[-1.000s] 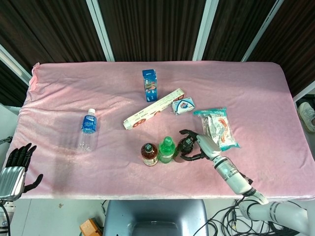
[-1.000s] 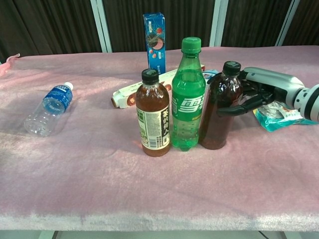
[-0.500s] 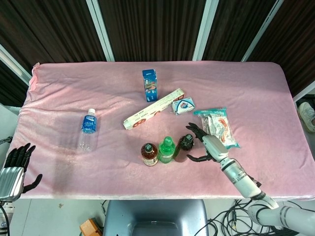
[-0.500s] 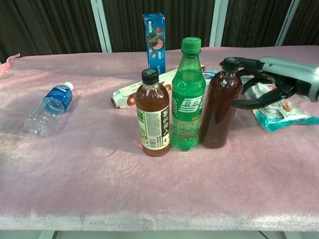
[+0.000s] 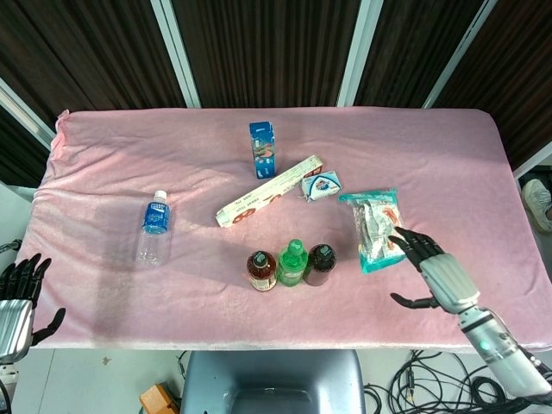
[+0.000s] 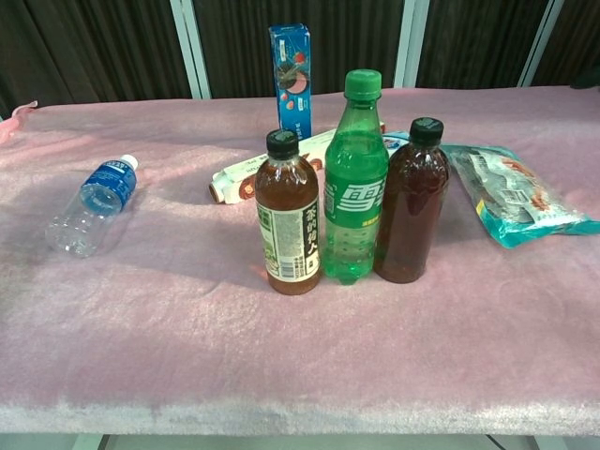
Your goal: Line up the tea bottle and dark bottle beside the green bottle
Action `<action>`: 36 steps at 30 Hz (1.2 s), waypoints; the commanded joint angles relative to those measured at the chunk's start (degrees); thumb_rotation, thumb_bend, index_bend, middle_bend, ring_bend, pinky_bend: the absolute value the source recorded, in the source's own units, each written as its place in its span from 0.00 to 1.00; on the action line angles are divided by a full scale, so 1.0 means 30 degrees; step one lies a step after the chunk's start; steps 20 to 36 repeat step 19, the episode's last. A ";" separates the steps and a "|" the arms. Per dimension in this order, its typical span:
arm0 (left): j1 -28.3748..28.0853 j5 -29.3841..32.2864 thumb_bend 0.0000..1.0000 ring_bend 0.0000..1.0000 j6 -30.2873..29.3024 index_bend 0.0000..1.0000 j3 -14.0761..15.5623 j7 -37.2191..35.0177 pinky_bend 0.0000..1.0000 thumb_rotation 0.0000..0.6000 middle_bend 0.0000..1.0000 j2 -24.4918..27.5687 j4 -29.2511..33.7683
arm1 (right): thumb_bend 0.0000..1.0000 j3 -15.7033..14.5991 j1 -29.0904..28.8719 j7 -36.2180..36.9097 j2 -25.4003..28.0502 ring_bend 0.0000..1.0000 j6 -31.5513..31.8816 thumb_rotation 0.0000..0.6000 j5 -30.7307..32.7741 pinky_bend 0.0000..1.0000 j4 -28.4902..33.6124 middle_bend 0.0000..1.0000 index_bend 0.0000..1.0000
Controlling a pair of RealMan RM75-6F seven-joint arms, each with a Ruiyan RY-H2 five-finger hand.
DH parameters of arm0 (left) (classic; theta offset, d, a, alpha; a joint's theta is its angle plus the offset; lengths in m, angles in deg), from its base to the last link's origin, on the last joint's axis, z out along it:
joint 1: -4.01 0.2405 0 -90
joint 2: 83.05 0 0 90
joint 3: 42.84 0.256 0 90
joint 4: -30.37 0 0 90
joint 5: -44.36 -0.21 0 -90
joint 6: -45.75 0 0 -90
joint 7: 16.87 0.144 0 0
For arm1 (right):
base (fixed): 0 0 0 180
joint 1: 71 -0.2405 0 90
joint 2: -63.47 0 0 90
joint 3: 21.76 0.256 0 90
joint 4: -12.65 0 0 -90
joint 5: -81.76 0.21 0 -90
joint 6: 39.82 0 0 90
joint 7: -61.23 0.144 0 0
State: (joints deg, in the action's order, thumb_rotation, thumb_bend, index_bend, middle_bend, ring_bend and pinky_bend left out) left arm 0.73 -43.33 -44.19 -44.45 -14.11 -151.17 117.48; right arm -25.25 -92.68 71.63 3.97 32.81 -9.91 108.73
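Note:
Three bottles stand upright in a tight row near the table's front edge. The tea bottle with a black cap is on the left, the green bottle in the middle, the dark bottle on the right. My right hand hovers well to the right of the dark bottle, fingers spread, holding nothing; the chest view does not show it. My left hand hangs off the table's front left corner, fingers apart and empty.
A clear water bottle lies at the left. A blue carton, a long box and a small packet sit behind the row. A teal snack bag lies to the right.
My right hand has let go of the dark bottle and drawn back to the right and toward the front edge, leaving the chest view. The dark bottle stands free.

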 commanded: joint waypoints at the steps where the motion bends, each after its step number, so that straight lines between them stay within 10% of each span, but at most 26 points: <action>1: 0.0266 0.0148 0.31 0.00 -0.0120 0.00 0.0129 0.0972 0.00 1.00 0.01 0.0008 0.0376 | 0.33 -0.0986 0.3867 -0.6860 0.1093 0.00 0.3623 1.00 0.1967 0.14 0.0994 0.00 0.00; 36: 0.0406 0.0334 0.31 0.00 0.0853 0.00 0.0695 0.2649 0.00 1.00 0.03 0.0472 0.1989 | 0.33 0.0125 0.6125 -0.7278 -0.0555 0.00 0.5374 1.00 0.3047 0.09 -0.0745 0.00 0.00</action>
